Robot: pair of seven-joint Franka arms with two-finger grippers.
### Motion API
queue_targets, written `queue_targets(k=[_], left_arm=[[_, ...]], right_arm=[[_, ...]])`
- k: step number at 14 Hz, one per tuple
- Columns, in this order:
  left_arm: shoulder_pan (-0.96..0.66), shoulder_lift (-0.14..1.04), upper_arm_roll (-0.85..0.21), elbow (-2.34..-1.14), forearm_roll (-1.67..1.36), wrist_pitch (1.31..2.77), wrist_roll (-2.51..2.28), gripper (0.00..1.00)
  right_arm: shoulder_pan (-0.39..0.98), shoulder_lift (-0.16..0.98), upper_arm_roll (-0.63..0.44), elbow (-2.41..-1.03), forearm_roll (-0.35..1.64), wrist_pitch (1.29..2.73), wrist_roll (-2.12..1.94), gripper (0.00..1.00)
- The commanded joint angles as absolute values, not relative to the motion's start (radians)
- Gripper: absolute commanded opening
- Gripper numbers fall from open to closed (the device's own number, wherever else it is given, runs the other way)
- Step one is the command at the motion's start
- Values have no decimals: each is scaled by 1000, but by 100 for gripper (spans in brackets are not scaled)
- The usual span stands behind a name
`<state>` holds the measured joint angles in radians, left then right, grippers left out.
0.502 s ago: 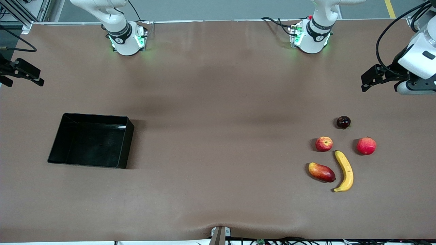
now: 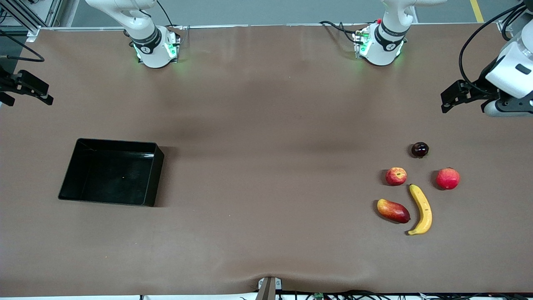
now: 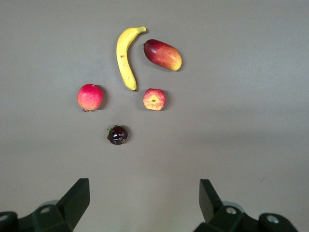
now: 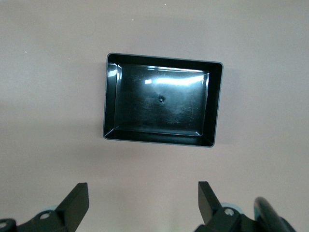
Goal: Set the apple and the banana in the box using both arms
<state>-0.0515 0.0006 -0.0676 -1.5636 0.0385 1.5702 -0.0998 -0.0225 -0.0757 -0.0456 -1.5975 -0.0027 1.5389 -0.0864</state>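
The apple (image 2: 396,176) (image 3: 154,99) lies toward the left arm's end of the table. Just nearer the front camera lies the banana (image 2: 421,209) (image 3: 125,58). The black box (image 2: 66,183) (image 4: 110,101) stands with nothing in it toward the right arm's end. My left gripper (image 2: 462,100) (image 3: 145,193) hangs open high over the table's edge at the fruits' end, holding nothing. My right gripper (image 2: 26,95) (image 4: 143,193) hangs open and holding nothing over the edge at the box's end.
A red-yellow mango (image 2: 393,211) lies beside the banana. An all-red round fruit (image 2: 447,178) sits beside the apple, and a small dark fruit (image 2: 419,149) lies farther from the front camera. Both arm bases (image 2: 155,50) stand along the table's back edge.
Both grippers have shifted only very slightly. The fruits and the box have not moved.
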Motion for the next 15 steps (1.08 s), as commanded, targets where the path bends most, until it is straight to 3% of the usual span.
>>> queue_targets(k=[1, 8, 13, 15], left_arm=[[-45, 73, -64, -1503, 32, 1551, -94, 100], [-26, 250, -64, -1566, 66, 1753, -95, 100], [12, 322, -66, -1796, 91, 2095, -109, 100], [17, 357, -66, -1854, 92, 2157, -101, 100]], right_arm=[[-32, -92, -38, -1595, -6, 1526, -97, 100], [-43, 50, -41, -1563, -21, 1539, -95, 100], [-101, 156, -43, -1534, -23, 1545, -118, 100], [-118, 214, -43, -1534, -23, 1597, -118, 100]])
